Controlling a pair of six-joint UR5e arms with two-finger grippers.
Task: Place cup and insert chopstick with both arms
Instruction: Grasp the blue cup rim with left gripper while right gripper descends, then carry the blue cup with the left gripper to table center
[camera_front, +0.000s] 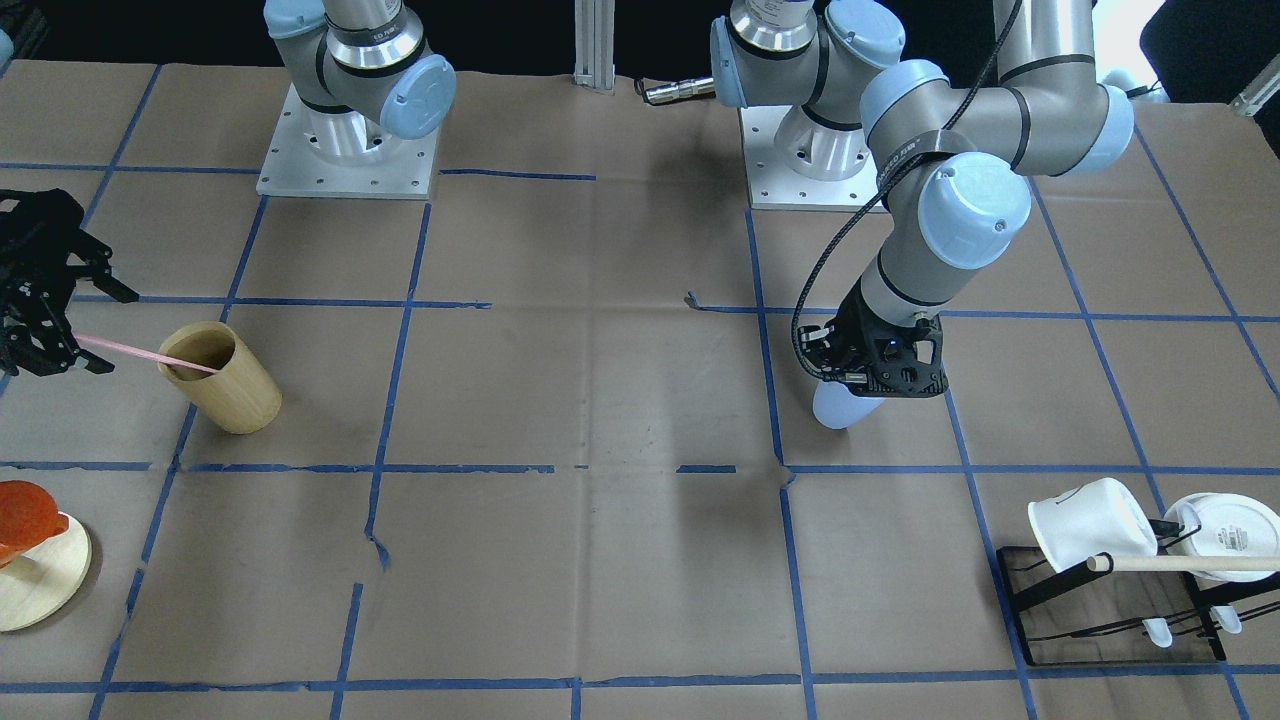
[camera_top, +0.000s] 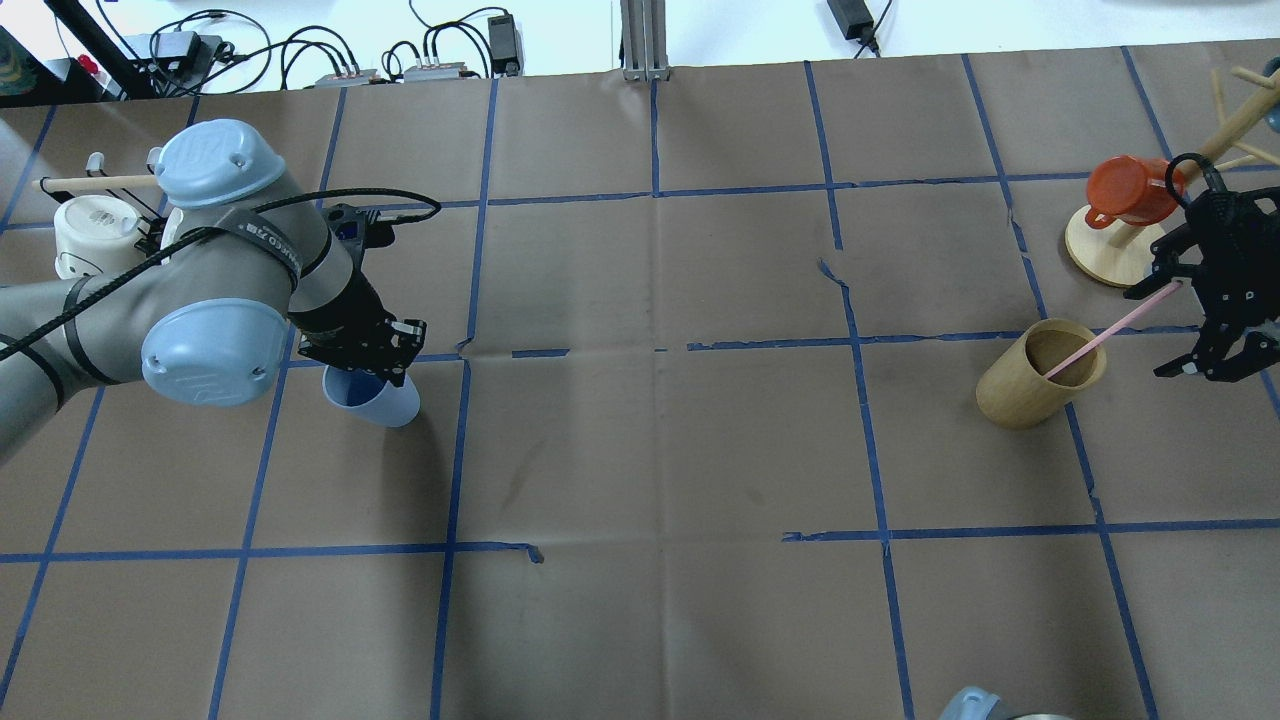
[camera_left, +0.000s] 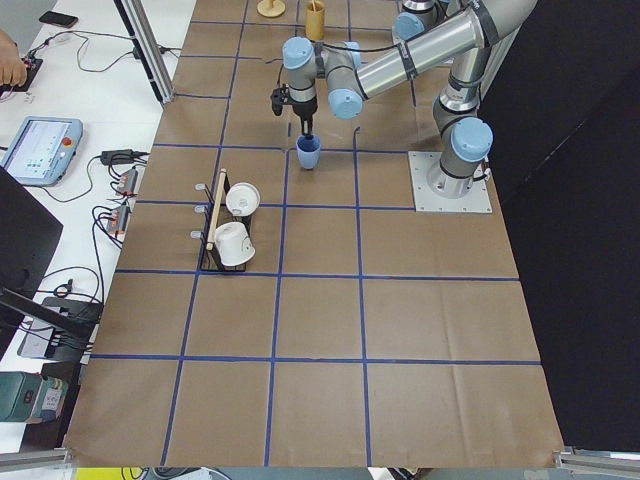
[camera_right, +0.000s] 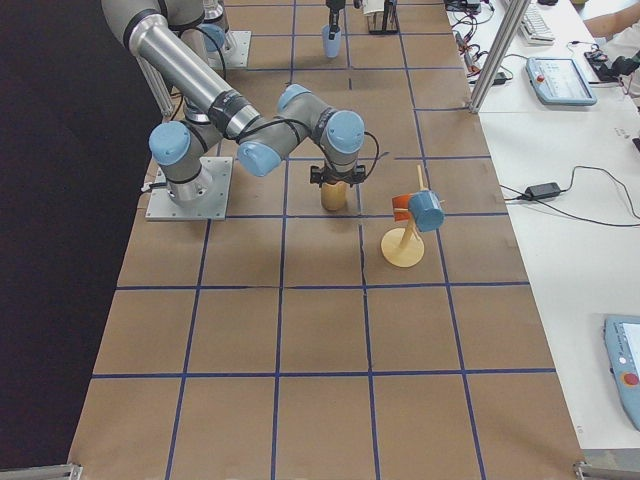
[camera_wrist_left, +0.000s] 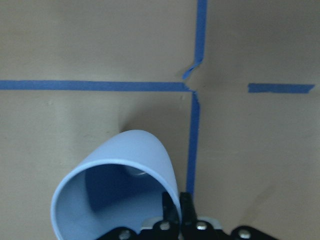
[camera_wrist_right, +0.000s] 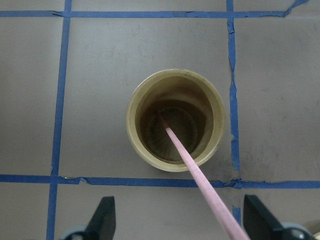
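My left gripper (camera_top: 365, 362) is shut on the rim of the light blue cup (camera_top: 388, 405). It holds the cup tilted, close to the table beside a tape crossing. The left wrist view shows the fingertips (camera_wrist_left: 172, 215) pinching the cup (camera_wrist_left: 135, 165) wall. I cannot tell whether the cup touches the table. The pink chopstick (camera_top: 1110, 335) leans in the tan wooden cup (camera_top: 1020, 395), its lower end on the bottom (camera_wrist_right: 165, 122). My right gripper (camera_top: 1170, 325) is open, with its fingers (camera_wrist_right: 105, 220) wide apart on either side of the stick's upper end.
A black rack (camera_front: 1110, 600) with white mugs (camera_front: 1090, 525) and a beige rod stands near the left arm. A wooden mug tree (camera_top: 1105, 250) with an orange-red mug (camera_top: 1130, 190) stands just beyond my right gripper. Brown paper with blue tape lines covers the table.
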